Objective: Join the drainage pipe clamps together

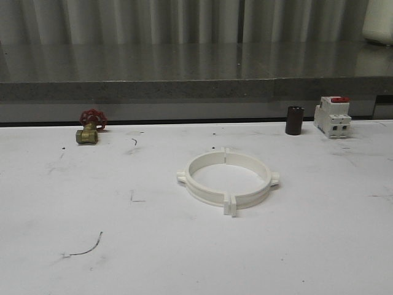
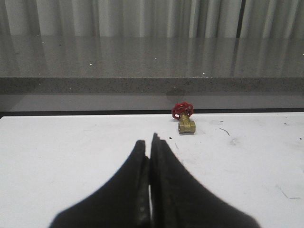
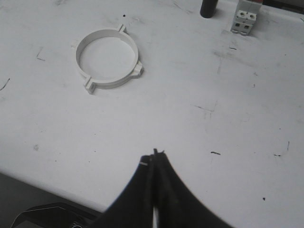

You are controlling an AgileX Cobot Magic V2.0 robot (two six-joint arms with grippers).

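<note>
Front view, left to right across the white tabletop (image 1: 73,203). At ten o'clock from centre sits a small brass valve with a red handwheel (image 1: 89,127). Near the centre lie the two white plastic half-ring drainage pipe clamps (image 1: 227,178), already meeting as one ring, with square lugs touching at the twelve and six o'clock seams. At two o'clock stand a dark brown cylinder (image 1: 294,120) and a white boxy breaker with a red top (image 1: 332,116).

My left pincer (image 2: 150,190) is pressed closed and empty, facing the valve. My right pincer (image 3: 155,190) is likewise closed on nothing, well apart from the ring.

I judge the joining looks done. To finish well, I would check both seams sit flush and avoid nudging either half.
</note>
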